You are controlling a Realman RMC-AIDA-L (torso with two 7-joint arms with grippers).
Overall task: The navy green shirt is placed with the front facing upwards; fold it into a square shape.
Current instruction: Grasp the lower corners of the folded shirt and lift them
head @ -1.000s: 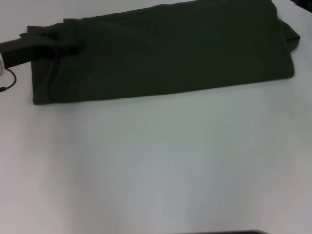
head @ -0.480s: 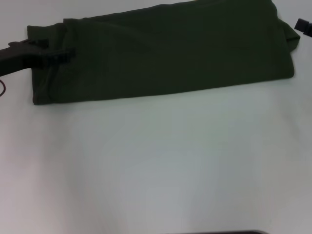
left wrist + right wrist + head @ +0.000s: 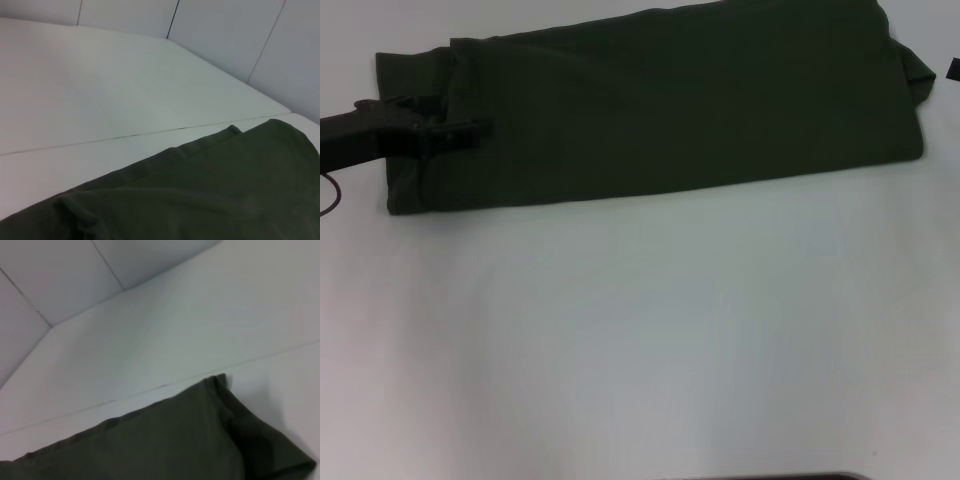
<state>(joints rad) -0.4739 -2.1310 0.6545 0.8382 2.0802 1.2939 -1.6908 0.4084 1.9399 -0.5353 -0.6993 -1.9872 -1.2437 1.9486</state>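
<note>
The desk is white and broad, and the navy green shirt lies across its far part as a long, narrow band — already folded lengthwise, lettering hidden. Judged so, the crosswise folds into a square are left. The left gripper rests on the shirt's left end; its jaws are open. Beyond the shirt's right end, only a sliver of the right gripper shows — jaws unseen.

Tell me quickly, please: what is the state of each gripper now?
Left gripper: over the left end of the shirt; open.
Right gripper: barely in view beside the shirt's right end; cannot be told.
</note>
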